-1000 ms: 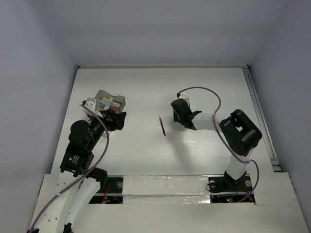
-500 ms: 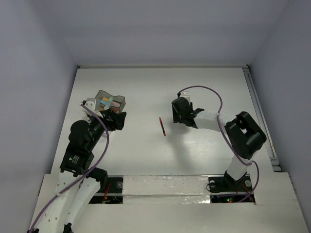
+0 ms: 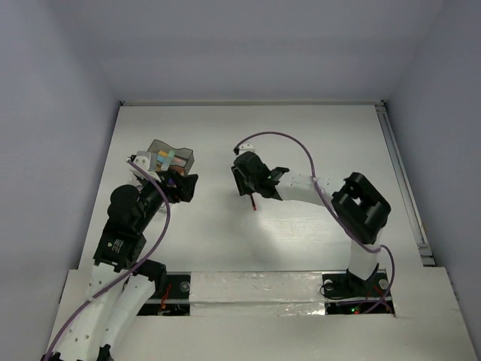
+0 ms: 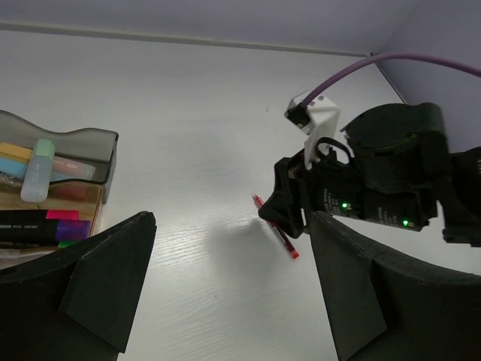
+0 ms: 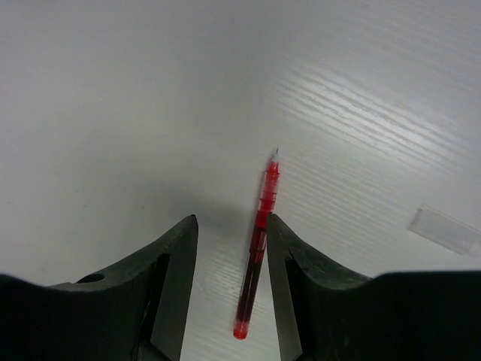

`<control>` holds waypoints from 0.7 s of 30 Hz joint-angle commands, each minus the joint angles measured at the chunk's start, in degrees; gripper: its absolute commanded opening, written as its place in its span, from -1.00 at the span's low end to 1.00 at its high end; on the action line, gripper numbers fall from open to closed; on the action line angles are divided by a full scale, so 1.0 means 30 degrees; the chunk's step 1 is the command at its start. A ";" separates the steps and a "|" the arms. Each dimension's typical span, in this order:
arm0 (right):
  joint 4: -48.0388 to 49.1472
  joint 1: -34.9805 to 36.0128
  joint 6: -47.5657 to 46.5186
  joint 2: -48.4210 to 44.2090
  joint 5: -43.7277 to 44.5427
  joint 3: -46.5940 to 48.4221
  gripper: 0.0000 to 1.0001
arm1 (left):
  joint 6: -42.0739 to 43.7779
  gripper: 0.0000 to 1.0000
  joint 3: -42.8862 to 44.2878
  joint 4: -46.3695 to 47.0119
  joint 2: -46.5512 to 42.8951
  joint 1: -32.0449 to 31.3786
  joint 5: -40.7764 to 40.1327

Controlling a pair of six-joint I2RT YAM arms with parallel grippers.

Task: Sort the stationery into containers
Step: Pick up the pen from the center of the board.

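Observation:
A thin red pen [image 5: 255, 248] lies flat on the white table, also seen in the top view [image 3: 253, 201] and the left wrist view [image 4: 279, 235]. My right gripper [image 5: 231, 248] [image 3: 242, 183] is open and straddles the pen, which lies close to the right finger. The clear-grey container with a tan part [image 3: 170, 158] [image 4: 64, 169] stands at the left and holds highlighters and pens, a mint one on top. My left gripper [image 3: 183, 187] [image 4: 229, 278] is open and empty just right of the container.
A small clear tape-like scrap [image 5: 445, 229] lies on the table right of the pen. A purple cable [image 3: 282, 138] arcs over the right arm. A rail [image 3: 402, 180] runs along the table's right edge.
My right gripper has moved left across the table, from right of the pen to directly over it. The left arm and the container have not moved.

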 commanded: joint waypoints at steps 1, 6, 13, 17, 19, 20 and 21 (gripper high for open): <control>-0.1635 -0.0151 -0.0236 0.1104 -0.0120 0.1533 -0.05 | 0.0116 0.60 0.0532 0.1146 0.0091 -0.0027 0.0408; -0.2227 -0.0151 -0.0031 0.1810 0.1314 0.1976 -0.05 | 0.0116 0.59 0.0532 0.1117 0.0062 -0.0027 0.0495; -0.2402 -0.0151 0.0115 0.2277 0.0877 0.1712 -0.15 | 0.0087 0.58 0.0532 0.1175 0.0091 -0.0027 0.0525; -0.2519 -0.0151 0.0583 0.2835 0.0904 0.1712 -0.29 | 0.0058 0.52 0.0444 0.1175 0.0091 -0.0027 0.0642; -0.2200 -0.0383 0.0731 0.2952 0.0876 0.1509 -0.38 | 0.0057 0.48 0.0415 0.1146 0.0149 -0.0027 0.0730; -0.1907 -0.0386 0.0760 0.3011 0.0238 0.1391 -0.53 | 0.0028 0.47 0.0415 0.1146 0.0179 -0.0027 0.0817; -0.1788 -0.0879 0.0818 0.3127 -0.0058 0.1361 -0.57 | -0.0030 0.46 0.0386 0.1146 0.0208 -0.0027 0.1108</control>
